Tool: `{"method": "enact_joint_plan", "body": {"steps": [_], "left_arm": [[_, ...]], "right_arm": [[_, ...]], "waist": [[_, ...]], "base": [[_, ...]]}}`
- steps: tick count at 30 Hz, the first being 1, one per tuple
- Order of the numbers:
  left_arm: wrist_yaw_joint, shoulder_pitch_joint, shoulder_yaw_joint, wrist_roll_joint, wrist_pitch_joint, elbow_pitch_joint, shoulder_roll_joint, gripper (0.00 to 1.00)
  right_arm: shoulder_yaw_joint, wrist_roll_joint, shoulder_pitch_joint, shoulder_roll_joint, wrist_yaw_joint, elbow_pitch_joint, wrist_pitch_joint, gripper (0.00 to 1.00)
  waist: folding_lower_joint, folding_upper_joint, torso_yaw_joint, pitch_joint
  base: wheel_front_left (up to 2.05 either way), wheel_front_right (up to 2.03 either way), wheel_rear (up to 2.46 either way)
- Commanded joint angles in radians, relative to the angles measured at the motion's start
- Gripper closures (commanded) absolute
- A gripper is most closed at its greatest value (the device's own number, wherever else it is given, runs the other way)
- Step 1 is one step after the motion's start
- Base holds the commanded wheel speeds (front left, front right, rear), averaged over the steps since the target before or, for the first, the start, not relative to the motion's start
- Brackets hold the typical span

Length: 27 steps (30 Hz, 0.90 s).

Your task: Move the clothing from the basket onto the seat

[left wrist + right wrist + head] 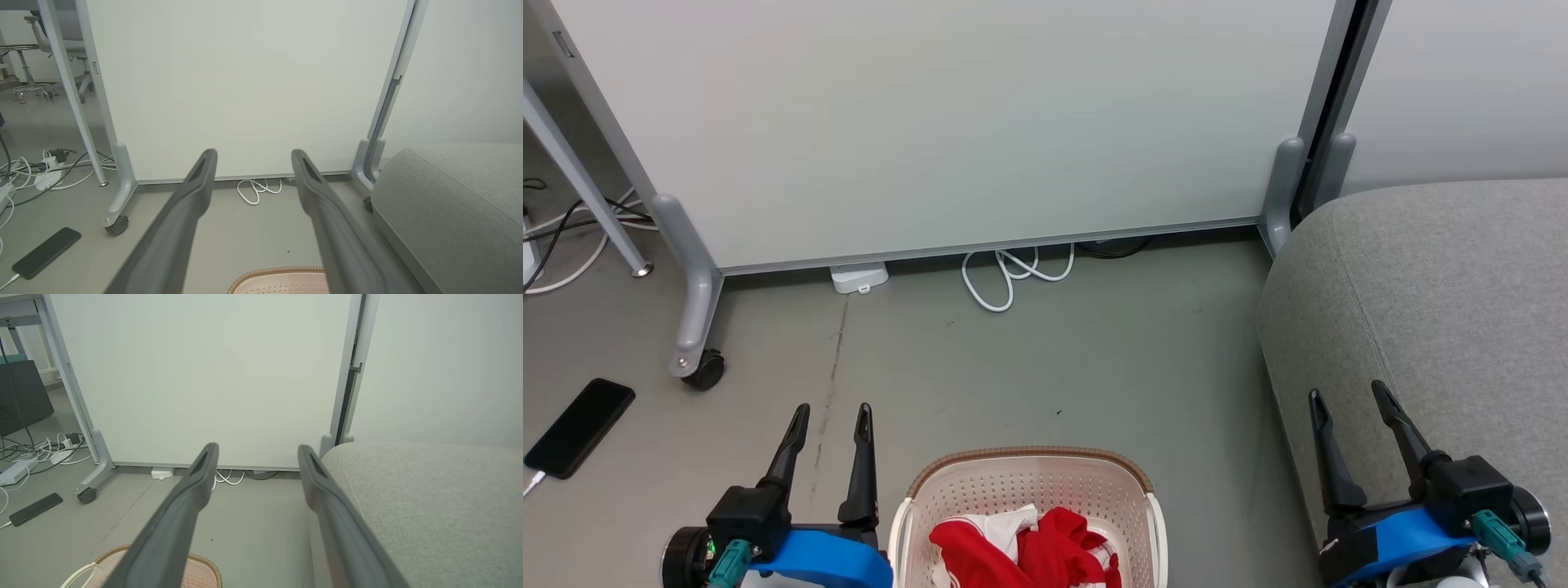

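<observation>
The cream basket with a brown rim stands on the floor at the bottom centre of the head view; its far rim also shows as basket and basket. Red clothing with white trim lies crumpled inside it. The grey seat fills the right side, also seen as seat and seat. My left gripper stands open just left of the basket, nothing between its fingers. Over the seat's front edge my right gripper is open and empty.
A white wheeled partition stands behind, its caster foot at the left. A coiled white cable lies at its base. A black phone lies on the floor at the far left, more cables beyond.
</observation>
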Motion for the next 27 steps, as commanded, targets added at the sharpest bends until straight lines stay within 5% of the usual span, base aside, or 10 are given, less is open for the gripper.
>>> {"method": "enact_joint_plan", "body": {"steps": [1,11,27], "left_arm": [[-0.001,-0.011,0.003,-0.005,-0.005,0.003,0.0,0.0],[-0.004,-0.026,0.0,-0.009,-0.004,0.052,0.004,0.0],[-0.012,-0.227,-0.042,-0.045,0.101,0.344,0.038,0.0]], "right_arm": [[0.002,0.003,-0.01,-0.006,0.002,0.002,-0.007,0.0],[0.032,0.011,-0.032,-0.005,0.002,-0.019,-0.007,0.0],[0.13,0.031,-0.151,-0.004,0.002,-0.105,-0.006,0.0]], "waist": [[0.0,0.0,-0.001,0.0],[0.0,0.0,-0.044,0.049],[0.0,0.0,-0.214,0.35]], "base": [[0.0,0.0,0.0],[0.0,0.0,0.0],[0.0,0.0,0.0]]}}
